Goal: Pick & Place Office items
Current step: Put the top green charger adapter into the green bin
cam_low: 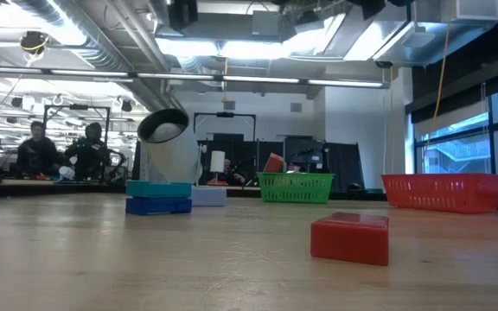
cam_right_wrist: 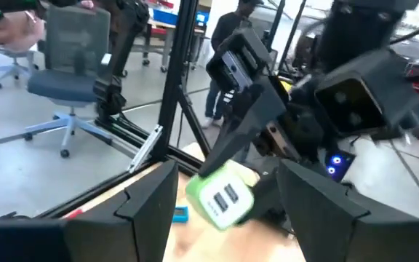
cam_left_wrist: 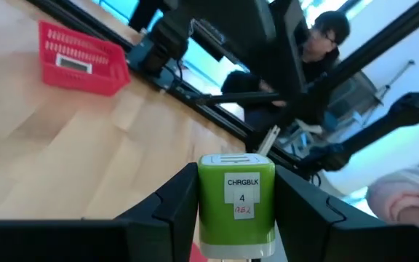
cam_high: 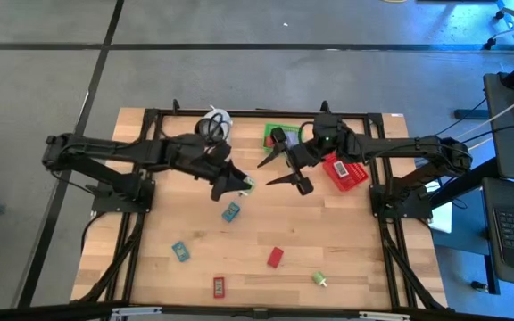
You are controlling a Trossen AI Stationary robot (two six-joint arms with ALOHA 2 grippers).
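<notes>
- The left gripper (cam_high: 242, 185) hangs over the middle of the table (cam_high: 346, 267), its two fingers pinching a green charger block (cam_left_wrist: 236, 206) from both sides
- The right gripper (cam_high: 279, 167) sits just beside it toward the far edge, fingers spread with nothing between them, pointed at the left gripper and the block
- Open wood lies along the near half of the table, broken only by small pieces: a teal block (cam_high: 230, 211), another teal piece (cam_high: 180, 251), a red block (cam_high: 275, 258), a red packet (cam_high: 219, 287) and a small green piece (cam_high: 319, 280) close to the near edge
- At the far edge stand a green basket (cam_high: 272, 133), a red basket (cam_high: 344, 171) partly under the right arm, and a white roll (cam_high: 215, 126) behind the left arm
- In the high view the held block is nearly covered by the fingers; only a pale sliver shows
- The left wrist view cuts off the block's lower end; its label reads CHRGBLK 4, with a red scribble I cannot make out
- The block's long axis runs along the fingers, label toward the wrist camera
- The right wrist view shows the USB-port end of the block facing the right gripper
- People sit blurred in the room beyond
</notes>
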